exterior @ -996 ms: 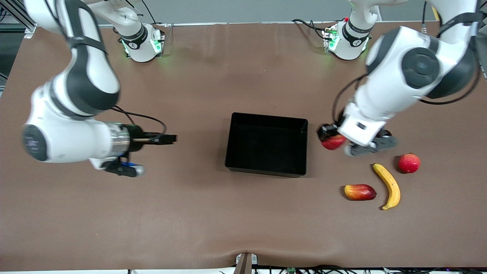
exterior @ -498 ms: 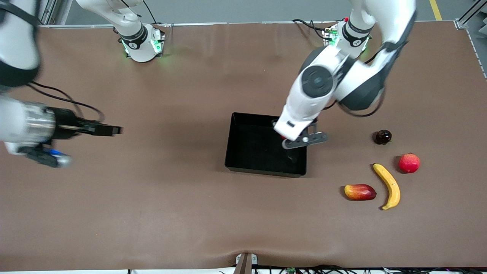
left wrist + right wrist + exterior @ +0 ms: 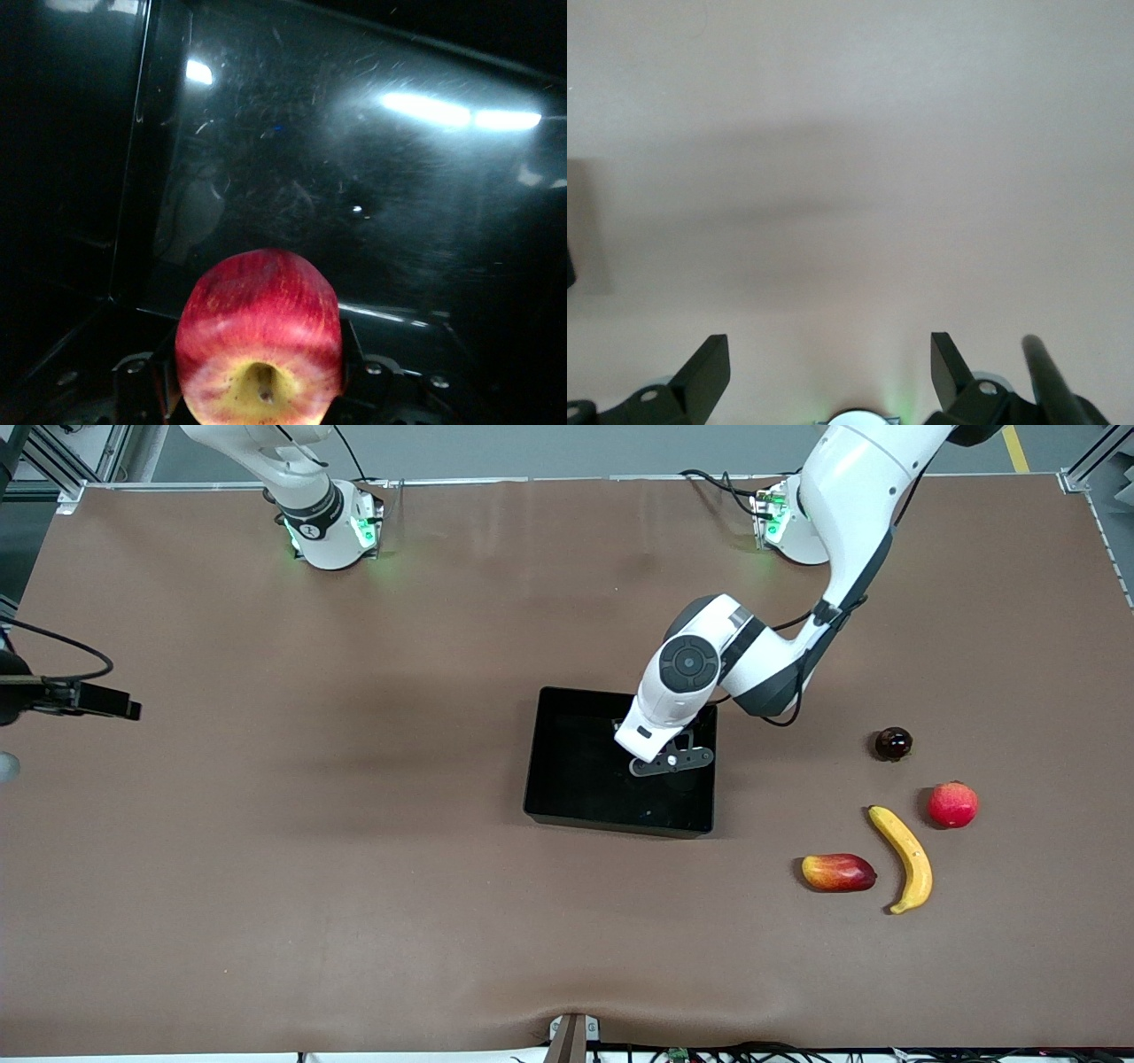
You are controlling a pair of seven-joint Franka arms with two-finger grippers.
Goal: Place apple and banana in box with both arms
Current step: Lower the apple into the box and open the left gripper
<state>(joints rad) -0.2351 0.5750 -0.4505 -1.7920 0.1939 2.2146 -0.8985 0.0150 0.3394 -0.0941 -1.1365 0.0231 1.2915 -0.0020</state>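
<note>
The apple (image 3: 259,332), red with a yellowish stem dimple, is held in my left gripper (image 3: 259,376), which is shut on it just above the floor of the black box (image 3: 372,177). In the front view the left gripper (image 3: 669,762) is inside the box (image 3: 567,779) at the side toward the left arm's end, and the wrist hides the apple. The yellow banana (image 3: 904,856) lies on the table toward the left arm's end, nearer the front camera than the box. My right gripper (image 3: 830,367) is open and empty over bare table at the right arm's end (image 3: 124,710).
A larger pinkish-red round fruit (image 3: 952,804) lies beside the banana. A red-and-yellow mango-like fruit (image 3: 838,872) lies between banana and box. A small dark round fruit (image 3: 893,743) sits farther from the front camera than the banana.
My left arm carried the apple from beside the box to over it and down into it. My right arm drew back toward its end of the table.
</note>
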